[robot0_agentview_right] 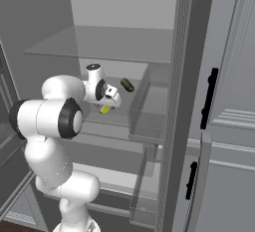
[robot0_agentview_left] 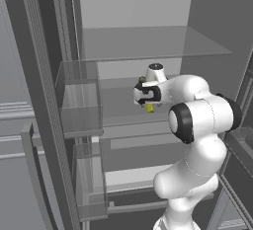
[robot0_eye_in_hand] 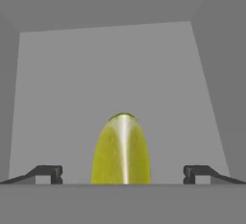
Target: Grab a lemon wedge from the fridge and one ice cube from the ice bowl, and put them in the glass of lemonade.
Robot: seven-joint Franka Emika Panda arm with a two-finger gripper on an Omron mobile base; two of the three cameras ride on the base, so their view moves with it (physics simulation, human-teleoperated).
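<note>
Right now I have the arm reached deep into the open fridge [robot0_agentview_left: 148, 41], hand level with the middle glass shelf. Reading the left base view from left to right: the door's clear bins stand at nine o'clock, then at centre my gripper [robot0_agentview_left: 148, 103] sits at the end of the white wrist, and just under it, at six o'clock from the hand, peeks the lemon wedge [robot0_agentview_left: 149, 108], a small bright yellow speck on the shelf. The big white elbow takes up the three to five o'clock part of that picture.

From the right base view, left to right again: the elbow sits at nine o'clock, the gripper [robot0_agentview_right: 110, 101] near centre, the lemon wedge [robot0_agentview_right: 104, 109] just below and touching nothing I can make out but the shelf. A dark green elongated item [robot0_agentview_right: 127, 84] lies farther back on the same shelf, at about one o'clock from the hand, well apart from the wedge. The fridge's other door edge and grey cabinets [robot0_agentview_right: 234, 126] with black handles fill the right.

Through the hand view, the fingers [robot0_eye_in_hand: 48, 172] stand wide apart at eight and four o'clock, and the lemon wedge [robot0_eye_in_hand: 122, 151] rises between them at six o'clock, touching neither one.
</note>
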